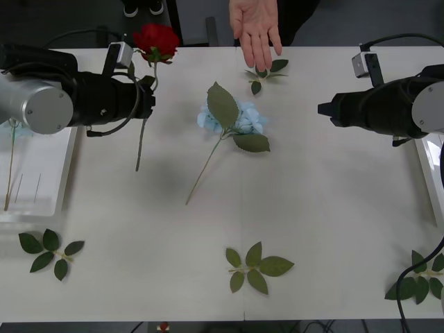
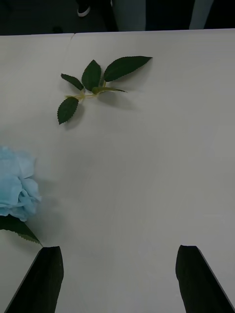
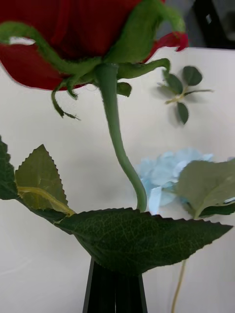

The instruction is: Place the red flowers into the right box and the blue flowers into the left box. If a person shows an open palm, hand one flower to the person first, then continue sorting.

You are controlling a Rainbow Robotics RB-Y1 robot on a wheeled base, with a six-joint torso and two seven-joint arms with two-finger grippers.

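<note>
Red rose (image 1: 156, 38): one, held at the far left of the table (image 1: 319, 229), bloom towards the far edge, stem running back towards the robot. Clamped on that stem just below the bloom: left gripper (image 1: 148, 89), its black fingers (image 3: 115, 288) pressed together, with the stem rising from between them and a large leaf lying across their tips in the left wrist view. Blue flower (image 1: 239, 118): one seen whole, flat on the table near the middle, stem slanting towards the near left, well apart from both grippers. Left box (image 1: 41, 202): one, at the left edge beneath the left arm, with one thin green stem (image 1: 10, 170) lying inside; bloom colour hard to tell. Right box (image 1: 431, 182): one, just a strip of rim at the right edge. Loose leaf sprigs: four, namely near left (image 1: 48, 251), near centre (image 1: 255, 267), near right (image 1: 418, 279) and far centre (image 1: 263, 71). Person's hand (image 1: 255, 28): one, palm open, reaching over the far edge, fingertips at the far sprig. Right gripper (image 1: 323, 109): spread wide, nothing between the jaws, over bare table to the right of the blue flower, with the bloom off to one side of the jaws in the right wrist view.
</note>
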